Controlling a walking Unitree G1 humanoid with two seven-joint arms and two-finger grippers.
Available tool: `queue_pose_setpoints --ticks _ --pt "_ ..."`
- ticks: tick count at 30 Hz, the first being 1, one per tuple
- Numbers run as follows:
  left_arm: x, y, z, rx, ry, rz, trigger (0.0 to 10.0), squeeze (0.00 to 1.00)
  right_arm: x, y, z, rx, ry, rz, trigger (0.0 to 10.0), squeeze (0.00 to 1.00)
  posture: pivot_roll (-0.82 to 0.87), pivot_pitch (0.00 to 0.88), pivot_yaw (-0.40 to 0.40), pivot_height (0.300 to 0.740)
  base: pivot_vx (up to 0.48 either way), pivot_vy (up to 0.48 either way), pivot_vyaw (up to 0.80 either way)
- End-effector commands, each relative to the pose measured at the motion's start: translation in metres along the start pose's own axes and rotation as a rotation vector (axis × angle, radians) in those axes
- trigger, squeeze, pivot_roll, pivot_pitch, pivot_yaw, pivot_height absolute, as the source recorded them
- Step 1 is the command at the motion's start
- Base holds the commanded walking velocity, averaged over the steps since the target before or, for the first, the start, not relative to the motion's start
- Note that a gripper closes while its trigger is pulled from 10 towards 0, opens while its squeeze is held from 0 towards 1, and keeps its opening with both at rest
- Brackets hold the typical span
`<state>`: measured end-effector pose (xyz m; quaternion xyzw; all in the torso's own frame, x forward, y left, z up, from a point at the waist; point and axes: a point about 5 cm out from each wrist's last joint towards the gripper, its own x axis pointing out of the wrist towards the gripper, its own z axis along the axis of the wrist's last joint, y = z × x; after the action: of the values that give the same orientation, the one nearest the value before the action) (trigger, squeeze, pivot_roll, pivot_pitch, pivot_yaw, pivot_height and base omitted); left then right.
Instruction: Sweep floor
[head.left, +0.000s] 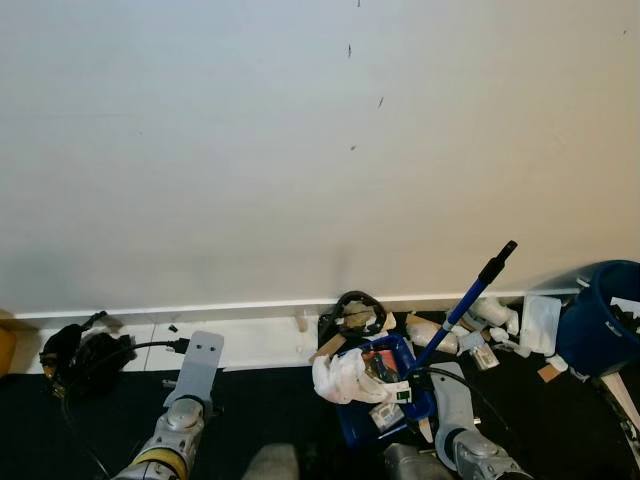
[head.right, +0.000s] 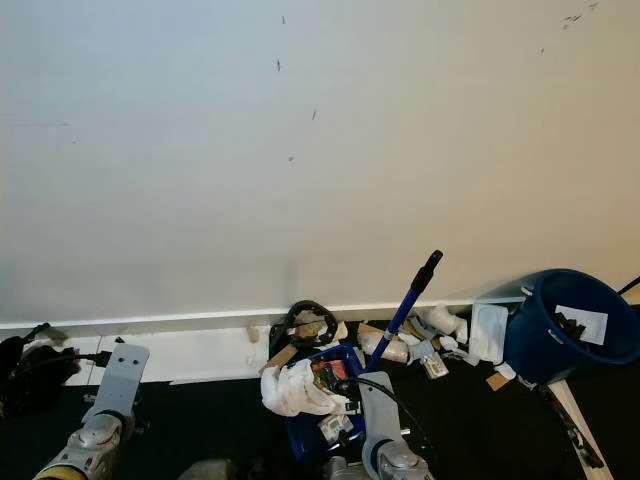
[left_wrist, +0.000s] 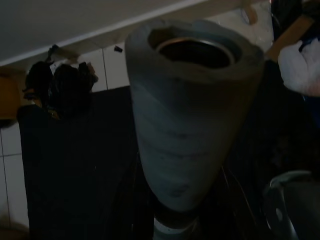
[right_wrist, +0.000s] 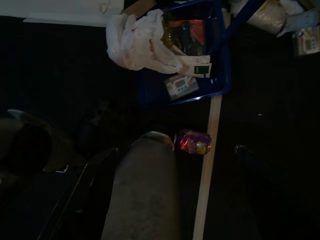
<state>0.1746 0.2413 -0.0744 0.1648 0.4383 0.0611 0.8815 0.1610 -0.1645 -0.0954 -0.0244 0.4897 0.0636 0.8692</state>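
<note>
Blue dustpan (head.left: 385, 395) brims with litter; a nudge could spill it. Neither gripper's finger state can be told.

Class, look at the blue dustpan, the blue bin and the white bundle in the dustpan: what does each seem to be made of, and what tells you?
Blue dustpan: likely moulded plastic, going by its smooth, even colour and thin raised rim.
Blue bin: probably plastic too, with a uniform matte blue wall.
White bundle: looks like a thin plastic bag or paper, soft and crumpled with many creases; which one is unclear.

Bright, sharp head views; dim, murky wrist views, foreground blurred.
</note>
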Motion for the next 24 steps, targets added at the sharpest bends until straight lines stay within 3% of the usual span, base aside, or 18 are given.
queue_pose_setpoints --ticks 1,4,8,15,18,21,24 --pt "-0.002 -0.004 -0.008 0.016 0.032 -0.005 10.0 0.0 0.001 -0.009 0.011 0.001 -0.025 -0.016 10.0 0.0 0.17 0.0 -0.055 0.74 0.0 0.0 0.0" --pt "0.0 0.004 -0.004 0.017 0.033 0.015 10.0 0.0 0.001 -0.016 0.025 -0.035 -0.047 -0.017 10.0 0.0 0.17 0.0 -0.058 0.74 0.0 0.0 0.0" --pt "0.003 0.015 0.005 -0.01 0.021 0.046 10.0 0.0 0.002 -0.019 0.034 0.007 -0.067 -0.034 10.0 0.0 0.16 0.0 -0.057 0.74 0.0 0.0 0.0" --pt "0.007 0.019 0.02 -0.011 0.006 0.047 10.0 0.0 0.004 -0.01 0.037 0.077 -0.069 -0.033 10.0 0.0 0.14 0.0 -0.026 0.74 0.0 0.0 0.0" --pt "0.009 0.026 0.032 -0.051 -0.009 0.079 10.0 0.0 0.005 -0.008 0.04 0.093 -0.067 -0.042 10.0 0.0 0.14 0.0 -0.013 0.74 0.0 0.0 0.0" --pt "0.009 0.028 0.034 -0.047 -0.008 0.081 10.0 0.0 0.005 -0.007 0.04 0.079 -0.061 -0.045 10.0 0.0 0.14 0.0 -0.012 0.74 0.0 0.0 0.0" --pt "0.01 0.025 0.034 0.011 -0.007 0.049 10.0 0.0 0.005 -0.007 0.04 0.095 -0.065 -0.049 10.0 0.0 0.15 0.0 -0.006 0.74 0.0 0.0 0.0"
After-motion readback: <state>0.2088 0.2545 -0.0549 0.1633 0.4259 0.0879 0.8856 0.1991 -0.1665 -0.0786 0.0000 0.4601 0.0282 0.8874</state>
